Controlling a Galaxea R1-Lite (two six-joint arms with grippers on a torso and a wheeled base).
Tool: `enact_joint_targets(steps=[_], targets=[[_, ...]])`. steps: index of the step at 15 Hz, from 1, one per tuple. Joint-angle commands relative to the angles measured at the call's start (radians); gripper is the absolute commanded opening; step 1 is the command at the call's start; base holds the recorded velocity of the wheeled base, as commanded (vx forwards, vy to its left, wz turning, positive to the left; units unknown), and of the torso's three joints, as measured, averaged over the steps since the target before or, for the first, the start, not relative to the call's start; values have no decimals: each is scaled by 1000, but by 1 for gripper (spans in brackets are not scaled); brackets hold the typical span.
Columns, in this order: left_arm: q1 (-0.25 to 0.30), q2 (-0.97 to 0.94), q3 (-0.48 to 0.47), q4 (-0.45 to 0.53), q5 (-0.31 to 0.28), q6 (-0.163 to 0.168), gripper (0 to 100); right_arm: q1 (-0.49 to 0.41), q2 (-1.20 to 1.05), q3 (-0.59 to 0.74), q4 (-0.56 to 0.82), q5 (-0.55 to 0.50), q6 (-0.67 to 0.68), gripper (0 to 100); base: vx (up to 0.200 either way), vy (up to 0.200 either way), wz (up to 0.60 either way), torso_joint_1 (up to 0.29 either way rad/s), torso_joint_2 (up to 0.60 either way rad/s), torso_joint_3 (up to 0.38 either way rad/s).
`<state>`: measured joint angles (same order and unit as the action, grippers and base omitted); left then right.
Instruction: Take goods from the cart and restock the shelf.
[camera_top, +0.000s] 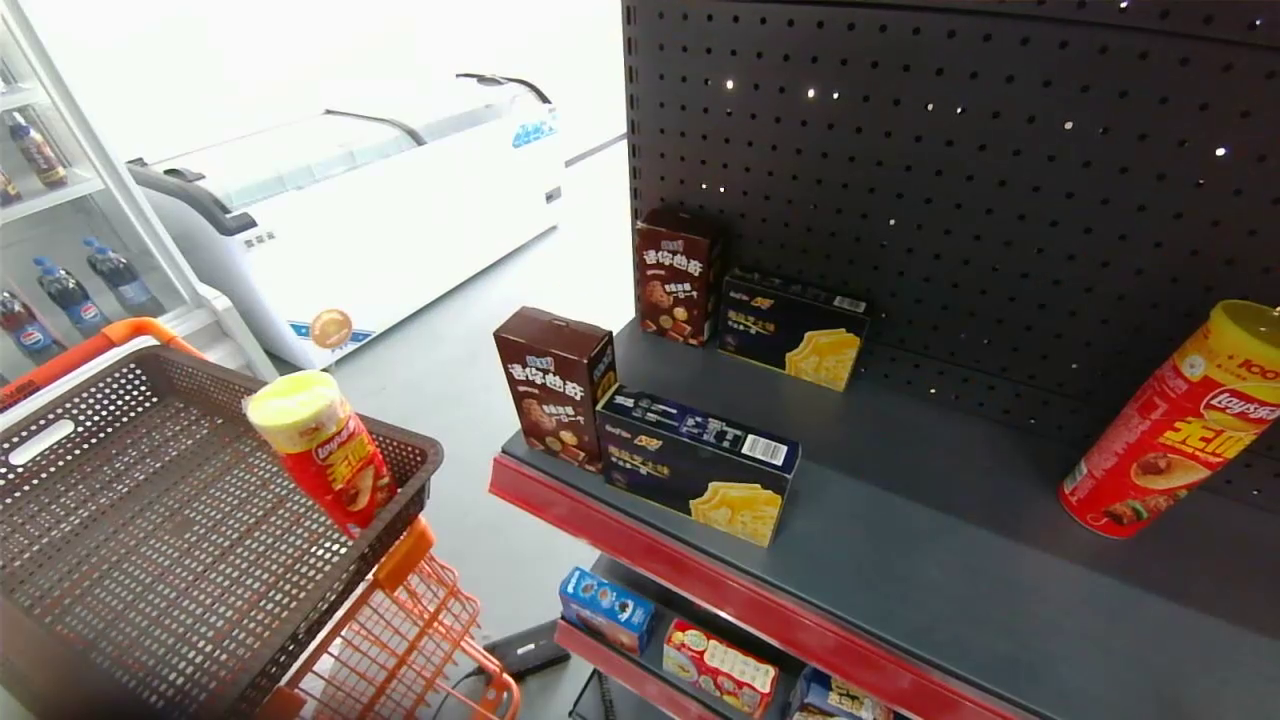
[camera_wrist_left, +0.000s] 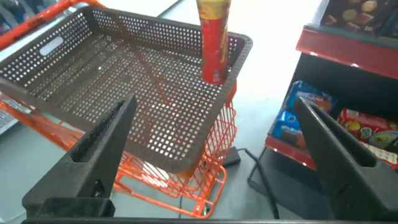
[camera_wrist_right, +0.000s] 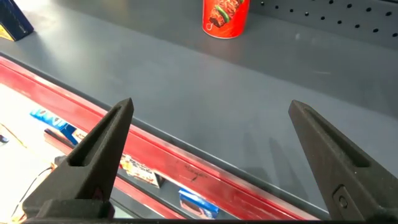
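A red chip can with a yellow lid (camera_top: 322, 447) stands in the corner of the brown cart basket (camera_top: 130, 520) nearest the shelf; the left wrist view shows that can (camera_wrist_left: 214, 38) too. A second red chip can (camera_top: 1175, 420) stands on the grey shelf (camera_top: 900, 530) at the right, against the pegboard. My left gripper (camera_wrist_left: 211, 162) is open, above the basket (camera_wrist_left: 124, 93) and short of the can. My right gripper (camera_wrist_right: 211, 162) is open over the shelf's red front edge (camera_wrist_right: 174, 158), with the shelved can (camera_wrist_right: 225, 17) farther back.
Two brown cookie boxes (camera_top: 556, 385) (camera_top: 678, 272) and two dark blue cracker boxes (camera_top: 700, 462) (camera_top: 795, 328) stand at the shelf's left end. Lower shelves hold more boxes (camera_top: 606, 608). A white chest freezer (camera_top: 350, 220) and a drinks fridge (camera_top: 60, 230) stand behind the cart.
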<state>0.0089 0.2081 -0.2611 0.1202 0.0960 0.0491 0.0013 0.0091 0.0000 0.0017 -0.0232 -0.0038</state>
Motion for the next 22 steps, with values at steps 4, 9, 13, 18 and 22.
enact_joint_targets(steps=[4, 9, 13, 18, 22], targets=[[-9, 519, -49, -91, 19, -51, 100, 0, 2, 0, 0, 0, -1, 100, 0, 0, 0, 0, 0, 0], [149, 1047, -43, -608, -70, -12, 100, 0, 2, 0, 1, 0, -1, 100, 0, 0, 0, 0, 0, 0], [131, 1415, -20, -1188, -168, 5, 100, 0, 2, 0, 0, 0, -1, 100, 0, 0, 0, 0, 0, 0], [132, 1607, -26, -1416, -206, 23, 100, 0, 2, 0, 0, 0, 1, 100, 0, 0, 0, 0, 0, 0], [132, 1725, -112, -1481, -206, 18, 100, 0, 2, 0, 1, 0, 1, 100, 0, 0, 0, 0, 0, 0]])
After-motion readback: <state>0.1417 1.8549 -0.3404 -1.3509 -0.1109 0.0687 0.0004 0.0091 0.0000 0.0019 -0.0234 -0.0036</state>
